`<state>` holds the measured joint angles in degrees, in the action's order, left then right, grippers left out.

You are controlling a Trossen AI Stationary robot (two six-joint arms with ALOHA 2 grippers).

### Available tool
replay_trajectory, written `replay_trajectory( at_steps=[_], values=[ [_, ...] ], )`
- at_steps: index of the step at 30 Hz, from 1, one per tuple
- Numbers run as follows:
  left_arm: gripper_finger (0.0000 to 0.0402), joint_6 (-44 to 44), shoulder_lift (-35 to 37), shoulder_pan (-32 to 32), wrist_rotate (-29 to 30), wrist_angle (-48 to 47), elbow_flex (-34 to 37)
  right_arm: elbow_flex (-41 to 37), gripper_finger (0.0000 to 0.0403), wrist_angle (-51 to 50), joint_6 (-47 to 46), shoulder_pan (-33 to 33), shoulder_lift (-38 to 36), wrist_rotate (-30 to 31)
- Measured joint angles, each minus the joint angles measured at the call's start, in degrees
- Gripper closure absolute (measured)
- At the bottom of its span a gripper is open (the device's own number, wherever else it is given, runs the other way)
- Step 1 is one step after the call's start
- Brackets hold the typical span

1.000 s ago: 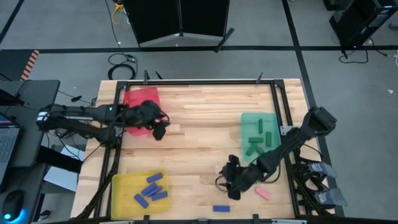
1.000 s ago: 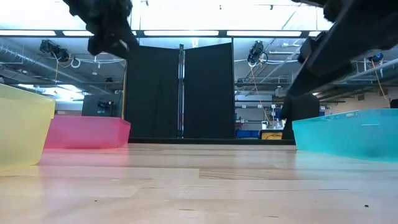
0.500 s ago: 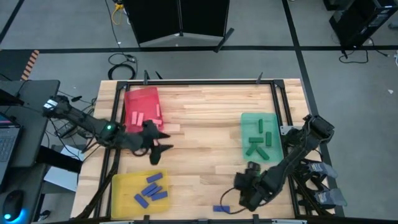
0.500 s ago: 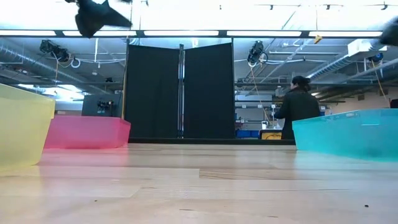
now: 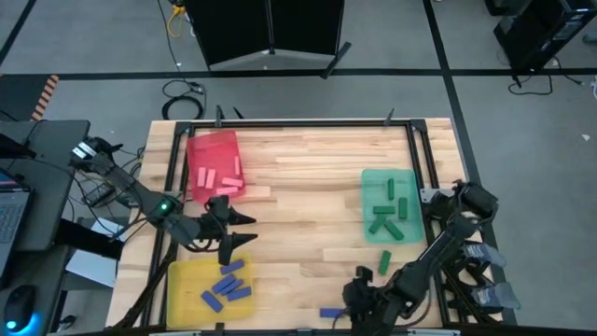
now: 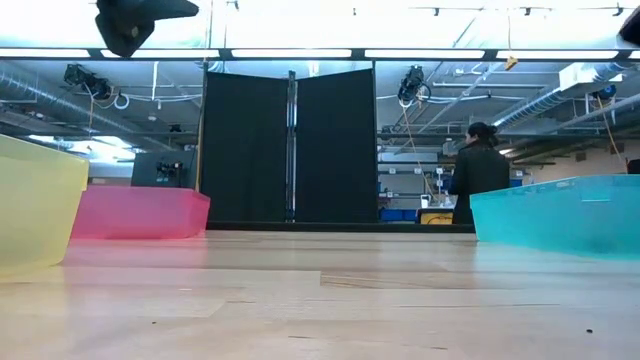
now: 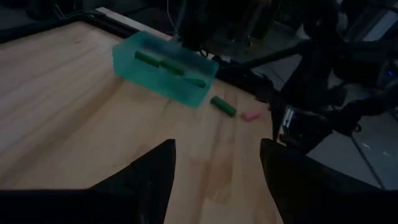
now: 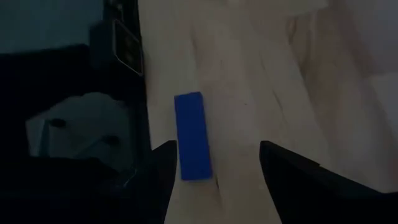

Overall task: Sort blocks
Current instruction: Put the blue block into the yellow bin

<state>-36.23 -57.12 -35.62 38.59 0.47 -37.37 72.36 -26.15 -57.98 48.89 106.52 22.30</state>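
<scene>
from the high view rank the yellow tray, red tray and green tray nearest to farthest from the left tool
1. Yellow tray, just below the left tool, at the table's near-left corner.
2. Red tray, above it at far left.
3. Green tray, across the table on the right.

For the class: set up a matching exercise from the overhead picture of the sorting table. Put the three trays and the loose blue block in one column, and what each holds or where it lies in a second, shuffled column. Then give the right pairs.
Column one:
1. red tray
2. green tray
3. yellow tray
4. loose blue block

Column two:
A. holds blue blocks
B. lies on the bare wood at the table's near edge, next to the right gripper
C. holds pink blocks
D. holds green blocks

Pairs: 1-C, 2-D, 3-A, 4-B
</scene>
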Motion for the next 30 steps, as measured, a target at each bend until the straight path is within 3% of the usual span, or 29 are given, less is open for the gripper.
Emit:
replay_trajectory(
  at_steps=[11, 22, 26, 30],
  values=[
    [0.0161, -0.2, 0.0, -2.9, 2.2, 1.0, 0.2, 12.1, 0.0139, -4.0, 11.2, -0.7, 12.4, -1.2],
    [0.0161, 0.0, 0.0, -2.9, 2.4, 1.4, 0.2, 19.5, 0.0146, -13.3, 9.6, -1.1, 20.2, -4.9],
    [0.0161, 0.0, 0.0, -3.0, 2.4, 1.4, 0.2, 19.6, 0.0174, -13.5, 8.6, -1.9, 20.4, -6.6],
    [0.0161, 0.1, 0.0, -3.1, 2.4, 1.3, 0.1, 19.6, 0.0242, -13.5, 9.5, -2.6, 20.4, -7.3]
  ],
)
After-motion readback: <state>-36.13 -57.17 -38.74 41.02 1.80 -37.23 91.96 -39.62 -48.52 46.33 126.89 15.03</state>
